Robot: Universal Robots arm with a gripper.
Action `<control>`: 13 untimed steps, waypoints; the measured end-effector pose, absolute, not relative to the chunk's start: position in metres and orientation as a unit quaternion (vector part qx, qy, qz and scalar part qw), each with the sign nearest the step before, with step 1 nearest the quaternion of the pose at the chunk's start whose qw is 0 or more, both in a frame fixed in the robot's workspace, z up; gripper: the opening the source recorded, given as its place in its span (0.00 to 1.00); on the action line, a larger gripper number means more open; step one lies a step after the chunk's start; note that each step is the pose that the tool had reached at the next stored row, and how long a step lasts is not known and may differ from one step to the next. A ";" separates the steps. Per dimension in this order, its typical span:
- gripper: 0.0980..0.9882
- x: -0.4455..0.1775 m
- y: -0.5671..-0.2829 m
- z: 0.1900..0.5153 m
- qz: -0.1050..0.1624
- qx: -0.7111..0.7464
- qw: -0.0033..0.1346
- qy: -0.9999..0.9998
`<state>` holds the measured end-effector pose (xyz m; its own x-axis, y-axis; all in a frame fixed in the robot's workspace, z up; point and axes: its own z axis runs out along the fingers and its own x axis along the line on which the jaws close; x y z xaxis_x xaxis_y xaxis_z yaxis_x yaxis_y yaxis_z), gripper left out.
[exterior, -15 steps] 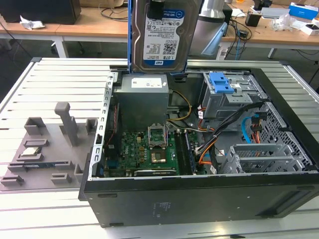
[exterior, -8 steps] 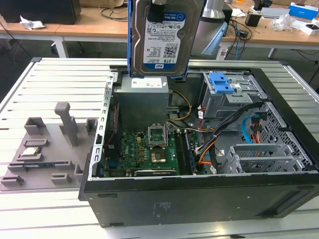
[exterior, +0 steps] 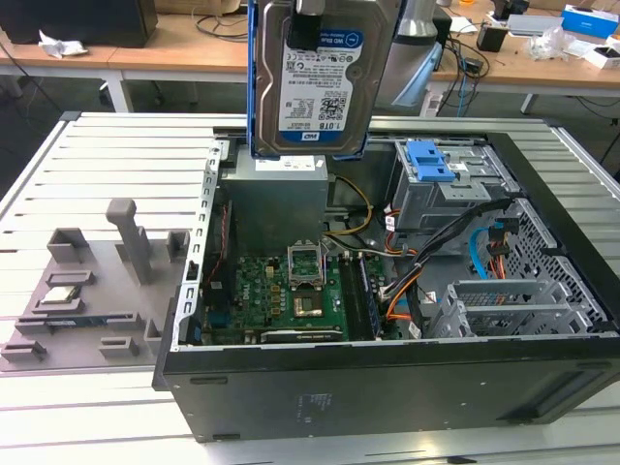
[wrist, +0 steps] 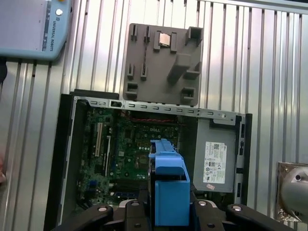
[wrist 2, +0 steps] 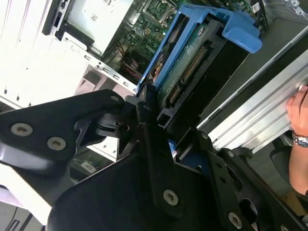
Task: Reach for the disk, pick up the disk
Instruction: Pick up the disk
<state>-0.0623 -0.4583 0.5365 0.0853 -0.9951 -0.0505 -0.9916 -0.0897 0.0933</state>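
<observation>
The disk (exterior: 320, 87), a silver hard drive with a white-and-blue label in a blue bracket frame, hangs upright in the air above the open computer case (exterior: 387, 378), clear of it. My gripper (exterior: 308, 29) is shut on the disk's upper end. In the second wrist view the black fingers (wrist 2: 144, 113) clamp the disk (wrist 2: 192, 53) by its broad faces. In the first wrist view the disk's blue bracket (wrist: 169, 183) stands edge-on between the fingers, above the motherboard (wrist: 130, 144).
Below the disk are the power supply (exterior: 281, 194), the motherboard (exterior: 291, 291) and a grey drive cage with a blue latch (exterior: 436, 165). A grey fixture plate (exterior: 87, 291) with a small chip (exterior: 60, 295) lies beside the case. A person's hand (wrist 2: 301, 115) rests on the table rail.
</observation>
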 end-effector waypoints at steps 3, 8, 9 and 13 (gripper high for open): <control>0.30 -0.062 -0.464 0.536 -0.050 0.736 0.018 -0.674; 0.30 -0.062 -0.473 0.536 -0.050 0.736 0.018 -0.674; 0.30 -0.062 -0.475 0.536 -0.050 0.736 0.018 -0.674; 0.30 -0.062 -0.481 0.536 -0.050 0.736 0.018 -0.674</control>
